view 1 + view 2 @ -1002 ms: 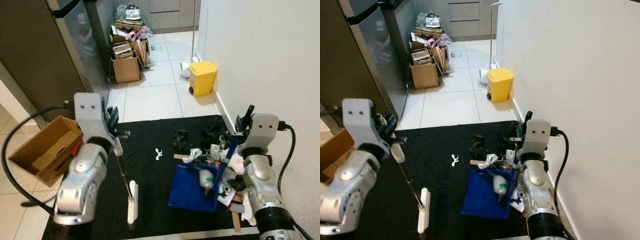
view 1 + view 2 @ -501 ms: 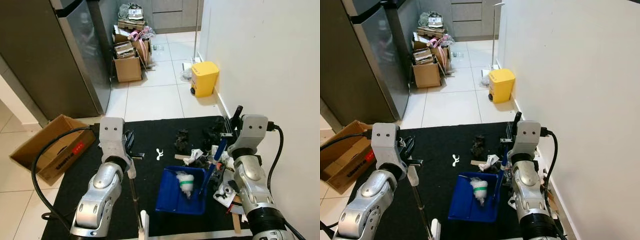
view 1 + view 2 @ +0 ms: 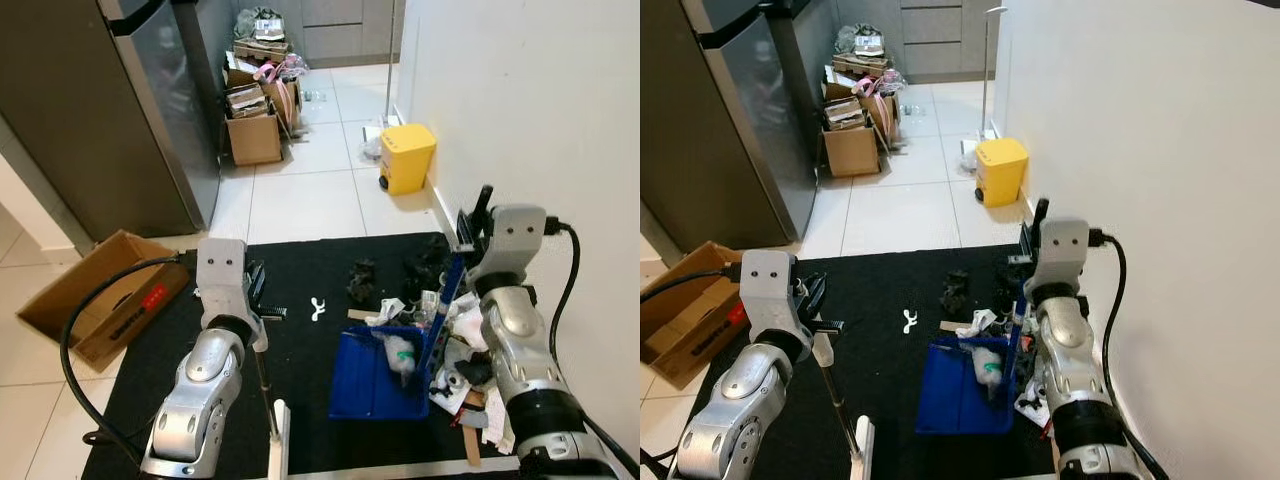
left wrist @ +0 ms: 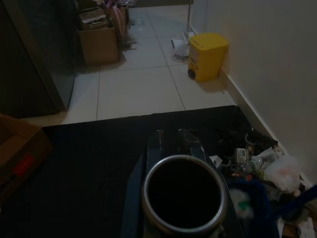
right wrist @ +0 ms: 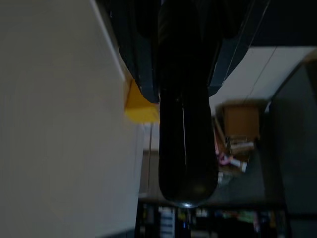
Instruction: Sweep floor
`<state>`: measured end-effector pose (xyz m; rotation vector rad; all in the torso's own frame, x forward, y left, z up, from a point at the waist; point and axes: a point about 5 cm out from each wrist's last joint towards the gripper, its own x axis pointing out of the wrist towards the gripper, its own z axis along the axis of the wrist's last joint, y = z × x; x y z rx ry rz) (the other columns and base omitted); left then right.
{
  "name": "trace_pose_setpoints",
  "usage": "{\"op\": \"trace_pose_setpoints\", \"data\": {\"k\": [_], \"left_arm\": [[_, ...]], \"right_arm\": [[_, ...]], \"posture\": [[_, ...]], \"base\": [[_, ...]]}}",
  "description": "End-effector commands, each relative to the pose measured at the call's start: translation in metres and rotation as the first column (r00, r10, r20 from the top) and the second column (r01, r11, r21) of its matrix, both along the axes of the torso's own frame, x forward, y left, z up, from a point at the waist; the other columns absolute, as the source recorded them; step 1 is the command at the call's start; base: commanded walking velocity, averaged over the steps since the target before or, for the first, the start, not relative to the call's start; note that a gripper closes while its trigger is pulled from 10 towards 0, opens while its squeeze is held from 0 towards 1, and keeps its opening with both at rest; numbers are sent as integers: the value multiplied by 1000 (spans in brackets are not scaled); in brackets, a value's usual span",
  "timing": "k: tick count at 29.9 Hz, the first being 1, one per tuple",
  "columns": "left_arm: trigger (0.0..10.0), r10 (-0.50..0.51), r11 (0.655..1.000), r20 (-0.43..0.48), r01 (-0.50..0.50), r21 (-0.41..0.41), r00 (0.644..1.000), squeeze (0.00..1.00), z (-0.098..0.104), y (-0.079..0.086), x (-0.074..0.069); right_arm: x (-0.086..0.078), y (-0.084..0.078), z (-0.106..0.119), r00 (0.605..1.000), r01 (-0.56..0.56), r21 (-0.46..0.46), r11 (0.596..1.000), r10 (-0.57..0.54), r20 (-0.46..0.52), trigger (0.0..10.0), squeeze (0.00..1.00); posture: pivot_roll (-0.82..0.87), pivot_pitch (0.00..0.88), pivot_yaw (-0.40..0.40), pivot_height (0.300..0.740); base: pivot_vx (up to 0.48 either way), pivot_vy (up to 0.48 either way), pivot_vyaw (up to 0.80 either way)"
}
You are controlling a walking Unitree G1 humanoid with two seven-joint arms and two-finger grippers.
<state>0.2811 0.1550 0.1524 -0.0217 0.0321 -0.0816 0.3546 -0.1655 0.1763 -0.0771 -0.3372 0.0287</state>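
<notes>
Partly done, I judge: one crumpled white wad [image 3: 401, 349] in blue plastic dustpan [image 3: 378, 380]. Right gripper [image 3: 470, 222] pinches its handle; left gripper [image 3: 252, 288] clamps metal broom pole [image 3: 262, 378]. Litter pile [image 3: 415, 280] beyond dustpan unswept.

Home kitchen/hallway, lived-in.
Tall dark fridge [image 3: 120, 110] at left, pale tiled floor [image 3: 300, 200], grey cabinets [image 3: 340, 25] far end, stuffed cardboard boxes [image 3: 255, 110] along the fridge side, yellow bin [image 3: 405, 155] by right wall.
</notes>
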Motion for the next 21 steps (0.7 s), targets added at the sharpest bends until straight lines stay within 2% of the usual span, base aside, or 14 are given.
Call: {"op": "trace_pose_setpoints", "data": {"k": [1,3,4,5,7,8,11,21], "left_arm": [[10000,5,1000,21,-5,-3,1000,0,1,-2,0],[10000,-3,1000,24,3,-2,1000,0,2,-4,0],[10000,-3,1000,24,3,-2,1000,0,2,-4,0],[10000,-3,1000,24,3,-2,1000,0,1,-3,0],[10000,-3,1000,24,3,-2,1000,0,1,-3,0],[10000,0,1000,19,0,0,1000,0,-1,-3,0],[10000,-4,1000,18,4,1,1000,0,-1,-4,0],[10000,-16,1000,7,15,7,1000,0,-5,-5,-2]], "right_arm": [[2,4,8,999,-10,7,1000,9,44,10000,0],[4,5,7,1000,-9,68,998,7,30,10000,0],[4,5,7,1000,-9,68,998,7,30,10000,0],[5,8,7,1000,-16,116,993,14,22,10000,0],[5,8,7,1000,-16,116,993,14,22,10000,0],[5,9,5,1000,-19,166,986,17,11,10000,0],[5,11,3,1000,-22,209,978,22,0,10000,0],[-1,15,-11,998,-44,197,979,50,-27,10000,0]], "posture": [[45,61,5,740],[50,65,0,740],[50,65,0,740],[49,63,1,740],[49,63,1,740],[55,61,1,740],[55,62,1,740],[49,61,0,740]], "base": [[0,0,0],[0,0,0],[0,0,0],[0,0,0],[0,0,0],[0,0,0],[0,0,0],[0,0,0]]}}
